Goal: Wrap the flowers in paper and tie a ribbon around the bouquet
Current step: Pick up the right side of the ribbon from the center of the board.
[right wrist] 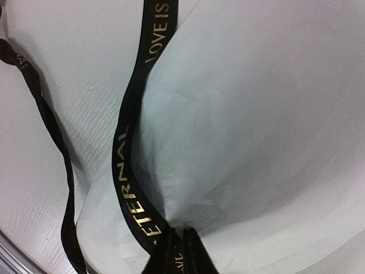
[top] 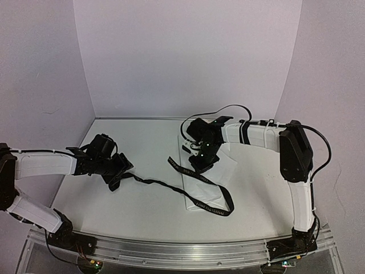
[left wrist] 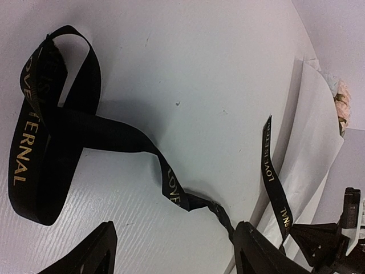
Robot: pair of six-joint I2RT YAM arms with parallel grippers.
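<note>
Gold print on the long narrow black fabric ribbon (left wrist: 114, 134) reads "LOVE IS ETERNAL". Some stretches show only "ETERNAL" or "LOVE IS ETE" before it twists or gets cut off. The ribbon starts in a loose loop toward the left edge of the white table (top: 114, 211), then runs across to the cone-shaped white tissue-paper bouquet (top: 199, 197), which lies mid-table, a bit right of centre. One strand crosses the paper diagonally & curls off near its near end. L gripper (top: 118, 168): jaws wide apart, nothing held between them, the ribbon loop on the table just ahead. R gripper (top: 202, 161): over the bouquet's far half, closed & at the ribbon; its tips are in view at the bottom of the wrist view, but whether they hold the ribbon is hard to make out. The peach & pale blooms (left wrist: 342, 105) barely peek out at the bouquet's far end, mostly hidden from above by the R gripper.
</note>
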